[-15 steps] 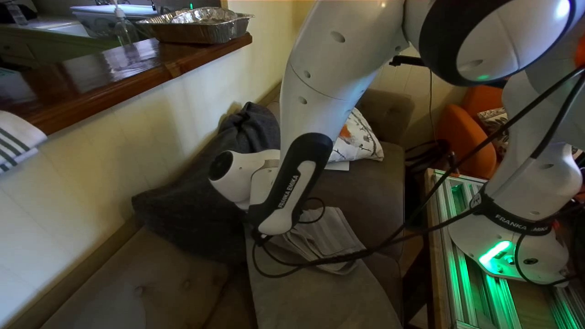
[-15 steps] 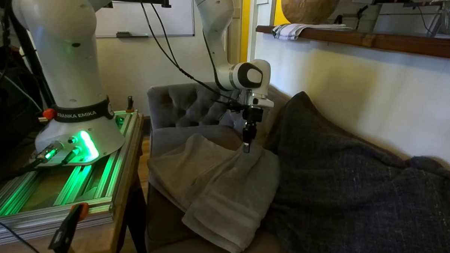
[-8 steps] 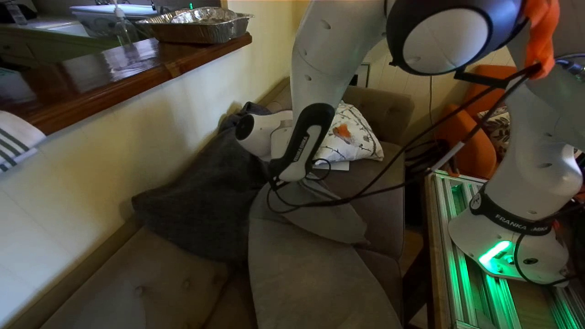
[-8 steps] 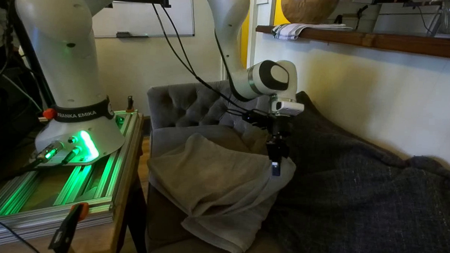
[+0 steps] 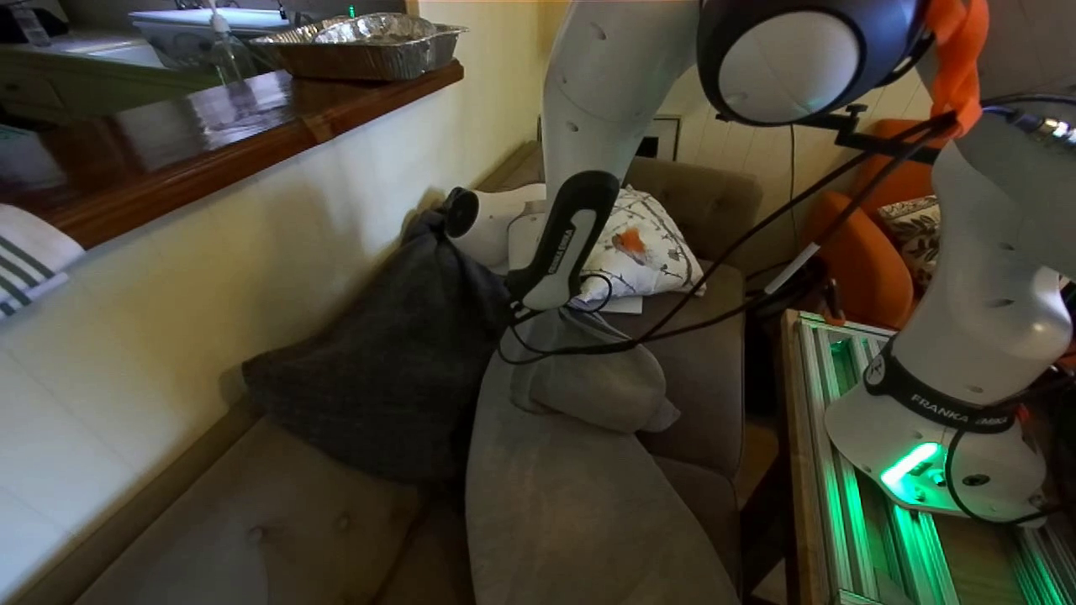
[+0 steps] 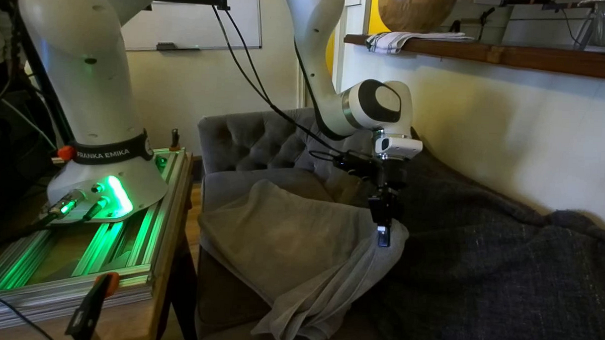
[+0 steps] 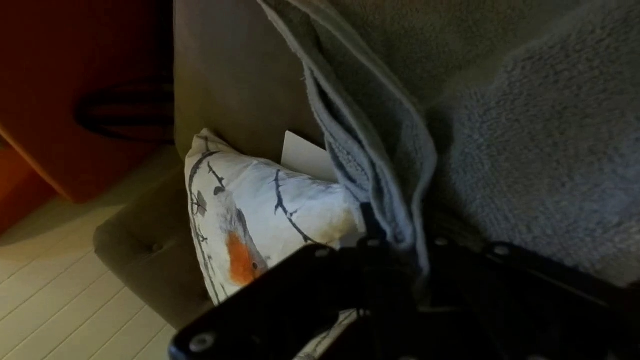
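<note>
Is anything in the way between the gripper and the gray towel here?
Nothing visible is: in the wrist view, the gripper is closed directly on a folded edge of the gray towel. The white patterned pillow lies off to one side, not between them.

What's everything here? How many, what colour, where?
sofa: 1, grey, middle
towel: 1, grey, on sofa
dark cloth: 1, charcoal, sofa back
bird pillow: 1, white, sofa end
card: 1, white, by pillow
ledge: 1, brown, above sofa
foil tray: 1+, silver, ledge
pump bottle: 1, clear, ledge
striped cloth: 1, white, ledge
bowl: 1, brown, ledge
whiteboard: 1, white, background
table: 1, brown, beside sofa
clamps: 2+, black-orange, table
chair: 1, orange, beyond table
arm: 1, white, on table
gripper: 1, black, shut on towel
</note>
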Tool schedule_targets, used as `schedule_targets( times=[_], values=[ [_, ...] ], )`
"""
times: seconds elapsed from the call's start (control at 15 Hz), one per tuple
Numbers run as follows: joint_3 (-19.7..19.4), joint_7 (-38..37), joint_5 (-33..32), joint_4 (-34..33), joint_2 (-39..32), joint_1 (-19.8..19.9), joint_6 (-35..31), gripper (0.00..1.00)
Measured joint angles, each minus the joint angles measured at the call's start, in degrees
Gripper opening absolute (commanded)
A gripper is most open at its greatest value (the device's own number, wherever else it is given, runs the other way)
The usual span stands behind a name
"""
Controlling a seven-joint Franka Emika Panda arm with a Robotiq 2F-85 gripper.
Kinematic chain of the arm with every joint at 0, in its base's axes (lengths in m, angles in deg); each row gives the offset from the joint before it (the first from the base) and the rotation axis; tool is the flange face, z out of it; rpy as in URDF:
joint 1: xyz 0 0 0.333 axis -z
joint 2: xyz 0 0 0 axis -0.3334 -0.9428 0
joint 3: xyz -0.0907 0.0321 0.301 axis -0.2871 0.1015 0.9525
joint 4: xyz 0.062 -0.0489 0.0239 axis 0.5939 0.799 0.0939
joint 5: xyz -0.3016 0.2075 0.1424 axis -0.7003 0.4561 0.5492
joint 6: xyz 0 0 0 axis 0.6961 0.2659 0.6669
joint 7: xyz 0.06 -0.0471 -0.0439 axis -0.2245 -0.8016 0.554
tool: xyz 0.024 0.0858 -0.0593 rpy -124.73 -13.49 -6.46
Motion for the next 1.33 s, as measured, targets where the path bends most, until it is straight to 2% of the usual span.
schedule_targets(
  times=[0.07,0.27,0.47,0.87,1.13,1.2,1.27,1.33],
  values=[
    [0.0,0.0,0.0,0.0,0.0,0.01,0.0,0.03],
    [-0.39,-1.72,-0.67,-0.51,-0.31,0.33,0.46,0.03],
    [-3.44,-6.5,-3.02,-3.46,-2.27,1.42,0.93,0.03],
    [-8.58,-11.24,-7.61,-13.61,-8.65,6.63,0.78,0.03],
    [-10.65,-14.43,-8.25,-20.11,-15.19,9.05,0.95,0.03],
    [-11.19,-15.34,-8.25,-21.48,-16.91,9.38,1.09,0.06],
    [-11.67,-16.16,-8.25,-22.7,-18.54,9.59,1.27,0.36],
    [-12.14,-17.11,-8.25,-23.87,-20.2,9.67,1.7,0.37]
  ],
)
